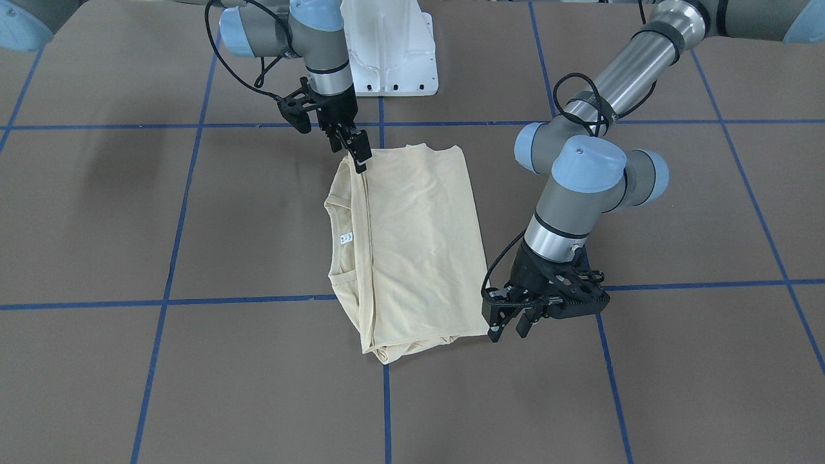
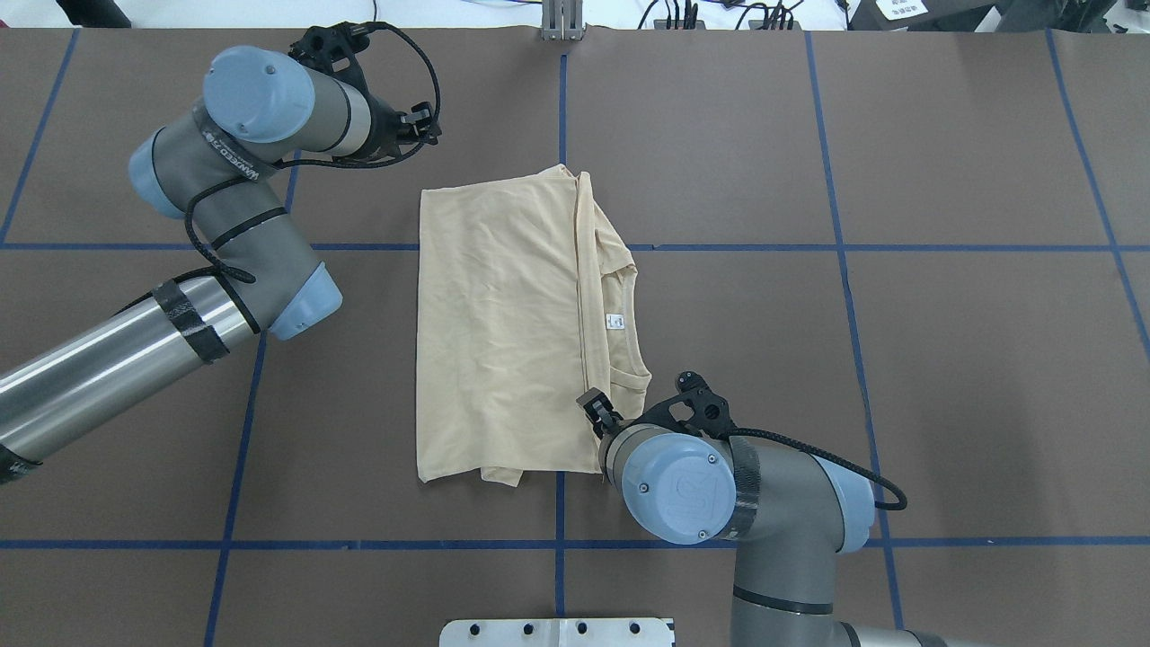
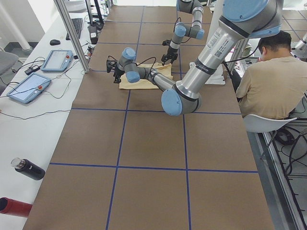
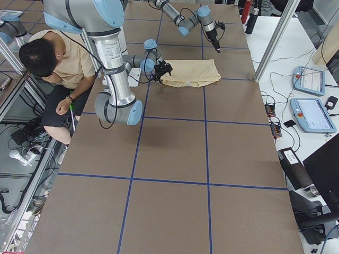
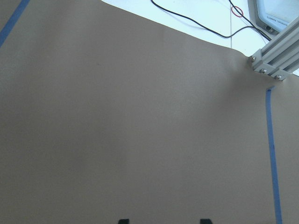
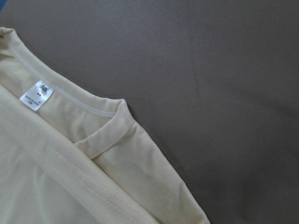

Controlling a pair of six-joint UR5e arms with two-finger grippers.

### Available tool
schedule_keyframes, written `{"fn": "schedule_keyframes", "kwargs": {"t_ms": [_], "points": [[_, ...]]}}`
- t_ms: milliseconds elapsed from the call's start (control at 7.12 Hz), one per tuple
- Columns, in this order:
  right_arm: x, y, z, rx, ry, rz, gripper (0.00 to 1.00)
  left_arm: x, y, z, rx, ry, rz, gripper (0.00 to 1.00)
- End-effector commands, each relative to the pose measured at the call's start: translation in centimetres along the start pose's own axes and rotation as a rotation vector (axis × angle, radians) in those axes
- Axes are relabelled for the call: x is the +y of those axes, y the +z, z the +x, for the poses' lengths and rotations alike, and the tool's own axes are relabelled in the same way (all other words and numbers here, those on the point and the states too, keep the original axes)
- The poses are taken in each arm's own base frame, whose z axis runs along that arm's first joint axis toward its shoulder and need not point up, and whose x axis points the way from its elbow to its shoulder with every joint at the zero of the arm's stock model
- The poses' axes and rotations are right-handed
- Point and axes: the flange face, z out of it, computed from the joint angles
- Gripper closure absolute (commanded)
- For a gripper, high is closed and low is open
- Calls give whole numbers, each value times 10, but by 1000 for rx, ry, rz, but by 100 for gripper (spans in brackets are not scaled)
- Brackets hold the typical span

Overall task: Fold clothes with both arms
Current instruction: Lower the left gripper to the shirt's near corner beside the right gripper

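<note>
Two claws, one shirt: the T-shirt lies folded into a rough rectangle near the middle of the brown table. Plain cream cloth is uppermost, and the neckline and small white label show along the edge on my right side. My left gripper is partly open with nothing between its fingers. It stands just beside the shirt's far corner on my left, over bare table, and its wrist camera sees brown surface, blue tape and, past the table's edge, black cables and a metal frame. My right gripper points down at the shirt's near right corner, its tip at the folded edge by the neckline. Whether it pinches cloth or merely touches it I cannot tell, since its own camera shows only collar, label and table.
</note>
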Motion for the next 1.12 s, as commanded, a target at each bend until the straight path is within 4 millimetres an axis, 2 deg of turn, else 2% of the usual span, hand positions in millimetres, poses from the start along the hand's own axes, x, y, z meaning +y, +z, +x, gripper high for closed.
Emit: {"fn": "schedule_keyframes", "kwargs": {"t_ms": [0, 140, 281, 562, 702, 843, 983], "points": [[1, 3, 0, 2, 20, 1, 60, 0, -1, 0, 1, 0, 0, 41], [2, 5, 0, 4, 23, 3, 64, 0, -2, 2, 4, 1, 1, 41], [1, 5, 1, 5, 16, 2, 100, 0, -2, 1, 3, 1, 1, 41], [4, -6, -2, -2, 5, -23, 100, -1, -3, 0, 5, -1, -1, 41], [3, -26, -5, -13, 10, -54, 100, 2, -29, 1, 49, 6, 10, 41], [-3, -39, -6, -17, 16, -71, 100, 23, -68, -16, 102, -2, -15, 41], [-8, -38, 0, -13, 16, -67, 100, 47, -100, -44, 132, -87, -107, 41]]}}
